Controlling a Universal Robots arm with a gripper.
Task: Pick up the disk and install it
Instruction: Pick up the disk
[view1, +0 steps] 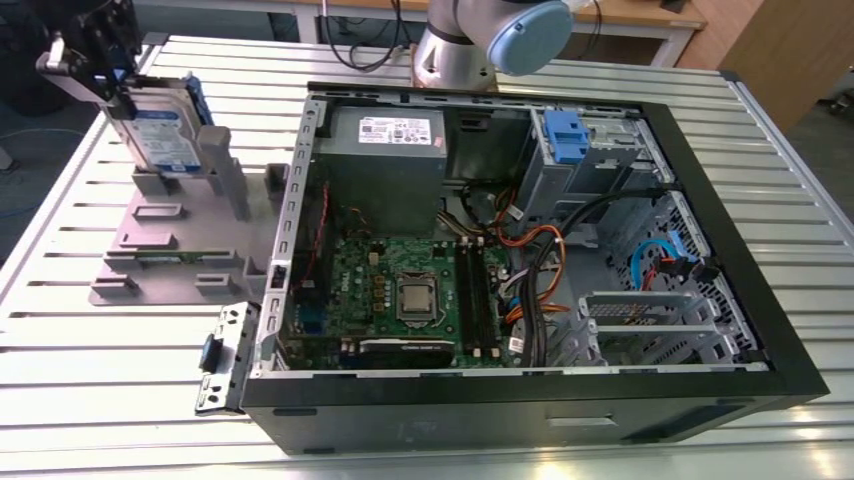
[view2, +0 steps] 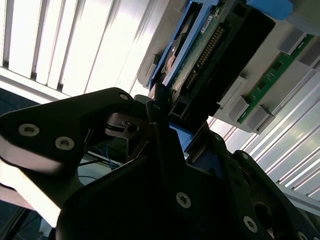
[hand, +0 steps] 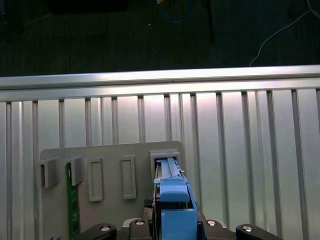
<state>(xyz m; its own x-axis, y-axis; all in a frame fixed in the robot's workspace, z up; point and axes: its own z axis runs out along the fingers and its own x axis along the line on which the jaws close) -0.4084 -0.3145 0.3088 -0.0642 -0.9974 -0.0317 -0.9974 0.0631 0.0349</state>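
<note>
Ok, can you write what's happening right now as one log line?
pincer: shut on disk | disk: upright at grey stand | computer case: open, disk not installed yet

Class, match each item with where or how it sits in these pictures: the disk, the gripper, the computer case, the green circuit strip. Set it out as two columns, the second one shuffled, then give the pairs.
Column one
1. disk
2. gripper
3. computer case
4. green circuit strip

Column two
A. on edge, clear of the gripper, on the base of the grey stand
B. open, with the motherboard showing
C. at the disk's top edge
D. upright at the grey stand, at the exterior view's left

Pairs: 1-D, 2-C, 3-B, 4-A
</note>
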